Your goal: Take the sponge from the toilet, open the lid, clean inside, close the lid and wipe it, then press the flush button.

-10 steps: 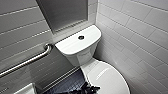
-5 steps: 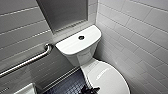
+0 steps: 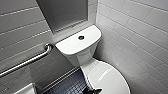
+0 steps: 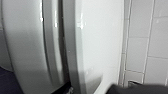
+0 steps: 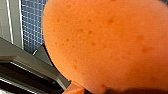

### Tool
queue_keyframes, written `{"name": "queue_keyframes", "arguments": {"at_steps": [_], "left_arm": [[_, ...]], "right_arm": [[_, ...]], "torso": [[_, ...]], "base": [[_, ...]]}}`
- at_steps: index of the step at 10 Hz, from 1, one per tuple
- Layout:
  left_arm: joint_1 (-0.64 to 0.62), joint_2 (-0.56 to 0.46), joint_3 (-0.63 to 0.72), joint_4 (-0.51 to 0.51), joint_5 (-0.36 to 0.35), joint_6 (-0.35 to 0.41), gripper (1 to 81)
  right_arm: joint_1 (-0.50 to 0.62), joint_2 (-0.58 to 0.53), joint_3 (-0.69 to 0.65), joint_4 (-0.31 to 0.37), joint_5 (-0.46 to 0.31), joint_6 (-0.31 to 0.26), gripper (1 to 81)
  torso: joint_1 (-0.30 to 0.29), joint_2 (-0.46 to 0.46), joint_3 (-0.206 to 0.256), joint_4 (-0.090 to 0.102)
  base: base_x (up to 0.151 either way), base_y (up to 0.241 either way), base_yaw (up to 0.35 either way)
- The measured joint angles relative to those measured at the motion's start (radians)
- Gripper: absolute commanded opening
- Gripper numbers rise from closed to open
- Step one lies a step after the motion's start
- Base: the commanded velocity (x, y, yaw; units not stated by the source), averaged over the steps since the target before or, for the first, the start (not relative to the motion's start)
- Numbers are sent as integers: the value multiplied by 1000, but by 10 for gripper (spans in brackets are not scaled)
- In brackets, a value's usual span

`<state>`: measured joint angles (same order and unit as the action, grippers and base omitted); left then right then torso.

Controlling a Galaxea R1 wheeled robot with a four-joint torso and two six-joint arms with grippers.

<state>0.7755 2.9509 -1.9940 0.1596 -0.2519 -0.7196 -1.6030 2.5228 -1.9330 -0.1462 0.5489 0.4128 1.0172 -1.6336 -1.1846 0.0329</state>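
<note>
The white toilet (image 3: pixel 82 53) stands in a tiled corner, with the small dark flush button (image 3: pixel 81 37) on its tank cover. The oval lid (image 3: pixel 107 77) lies shut on the bowl. My left gripper (image 3: pixel 92 91) is a dark shape at the lid's near edge. In the left wrist view the lid's rim (image 4: pixel 100 37) runs close by above the bowl (image 4: pixel 22 45), with the open left gripper (image 4: pixel 93 89) set about that rim. The orange sponge (image 5: pixel 107 45) looms large and close in the right wrist view, my right gripper shut on it.
A steel grab bar (image 3: pixel 27 61) runs along the left wall. White tiled walls (image 3: pixel 140 37) close in on the right and behind, with a recessed niche (image 3: pixel 65 13) above the tank. Dark small-tiled floor (image 3: pixel 67 86) lies left of the bowl, and a white object (image 3: pixel 25 90) sits at the lower left.
</note>
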Motion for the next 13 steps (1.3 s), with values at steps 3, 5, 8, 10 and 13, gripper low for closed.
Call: {"name": "queue_keyframes", "arguments": {"at_steps": [3, 5, 8, 10, 13], "left_arm": [[-11, 0, 1, 0, 24, -13, 811], [-27, 0, 3, -5, 62, -56, 811], [-37, -2, 7, -7, 78, -95, 811], [-44, -12, 32, -16, 99, -97, 811], [-57, -47, 100, -24, 136, -96, 811]], "right_arm": [[8, 0, 0, 0, -17, 0, 10], [7, 0, -2, 0, -18, 0, 10], [7, 3, -13, 0, -18, 4, 10], [8, 15, -14, 0, -18, 4, 10], [8, 16, -18, 0, -24, 6, 10]], "torso": [[0, 0, 0, 0], [0, 0, 0, 0], [0, 0, 0, 0], [0, 0, 0, 0], [0, 0, -1, 0]], "base": [[0, 0, 0], [0, 0, 0], [0, 0, 0], [0, 0, 0], [0, 0, 0]]}}
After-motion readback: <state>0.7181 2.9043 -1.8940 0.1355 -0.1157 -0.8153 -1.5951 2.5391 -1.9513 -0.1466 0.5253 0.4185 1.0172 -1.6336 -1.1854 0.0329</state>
